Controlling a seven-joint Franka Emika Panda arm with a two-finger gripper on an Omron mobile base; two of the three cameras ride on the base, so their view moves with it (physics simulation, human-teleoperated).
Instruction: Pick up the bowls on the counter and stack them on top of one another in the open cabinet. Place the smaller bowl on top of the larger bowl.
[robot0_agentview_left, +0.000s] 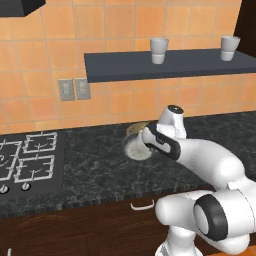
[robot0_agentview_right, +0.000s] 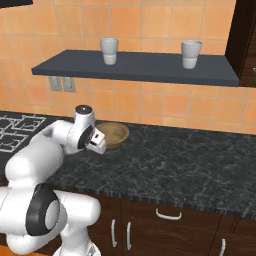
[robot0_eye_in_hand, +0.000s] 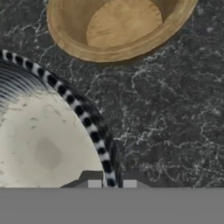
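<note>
— Smaller bowl (robot0_eye_in_hand: 43, 144) is held above the surface (robot0_eye_in_hand: 175, 109), just beside the larger bowl (robot0_eye_in_hand: 118, 26). End effector (robot0_eye_in_hand: 112, 183)?

— Closed, gripping its rim — thin glassy edge could slip, tipping it.

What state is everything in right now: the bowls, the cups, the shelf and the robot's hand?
Smaller bowl: upright, held above the counter, rim between the hand's fingertips.
Larger bowl: upright, empty, on the counter.
Shelf: open, holding two cups.
Cups: upright.
Hand: low over the smaller bowl's rim, fingers closed on it.
</note>
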